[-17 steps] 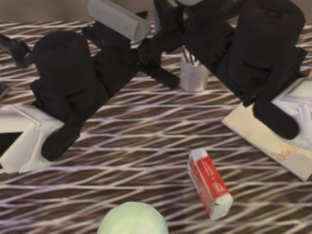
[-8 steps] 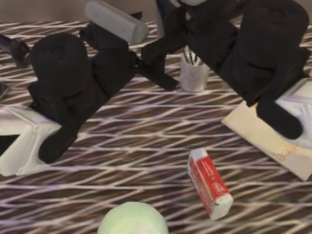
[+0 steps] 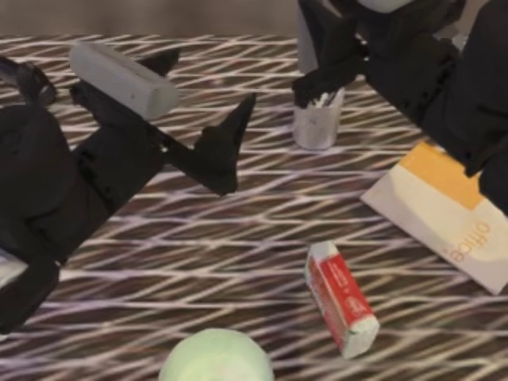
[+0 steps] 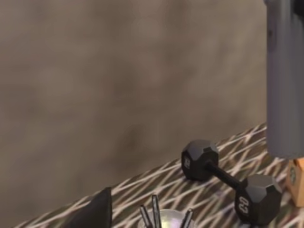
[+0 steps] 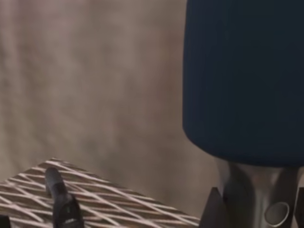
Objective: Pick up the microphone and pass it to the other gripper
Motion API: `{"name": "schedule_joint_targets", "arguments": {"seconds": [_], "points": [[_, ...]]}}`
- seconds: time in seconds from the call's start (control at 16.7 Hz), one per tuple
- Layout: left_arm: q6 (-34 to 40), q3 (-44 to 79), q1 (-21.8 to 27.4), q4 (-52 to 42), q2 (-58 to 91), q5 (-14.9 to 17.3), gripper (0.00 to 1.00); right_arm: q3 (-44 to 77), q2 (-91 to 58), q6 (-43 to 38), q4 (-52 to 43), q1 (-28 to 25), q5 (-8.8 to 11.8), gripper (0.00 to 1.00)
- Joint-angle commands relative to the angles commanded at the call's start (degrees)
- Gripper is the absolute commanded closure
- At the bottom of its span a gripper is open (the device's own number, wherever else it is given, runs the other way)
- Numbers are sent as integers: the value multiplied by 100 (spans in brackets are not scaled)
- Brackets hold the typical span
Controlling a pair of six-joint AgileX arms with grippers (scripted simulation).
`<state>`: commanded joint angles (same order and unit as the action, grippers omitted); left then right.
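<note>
Above the tabletop's [image 3: 238, 238] far edge, the right claw [image 5: 256, 211] pinches the microphone [image 5: 242, 76]; the left claw [image 3: 236, 147] hangs spread, empty.

cup [image 3: 316, 123] rear ctr | box [image 3: 341, 298] front of it | booklet [image 3: 440, 210] right

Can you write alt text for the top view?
Two black robot arms reach over a patterned table: the right gripper holds the microphone near a silver cup, the left gripper hangs to its left. A red-and-white box lies in front.
</note>
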<state>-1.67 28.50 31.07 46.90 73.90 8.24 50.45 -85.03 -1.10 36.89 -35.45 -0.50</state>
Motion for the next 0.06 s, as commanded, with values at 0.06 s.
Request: {"name": "schedule_joint_targets", "arguments": {"seconds": [0.06], "points": [[0, -14, -3, -1, -15, 2, 0, -8, 8, 0, 0, 8, 6, 100]]}}
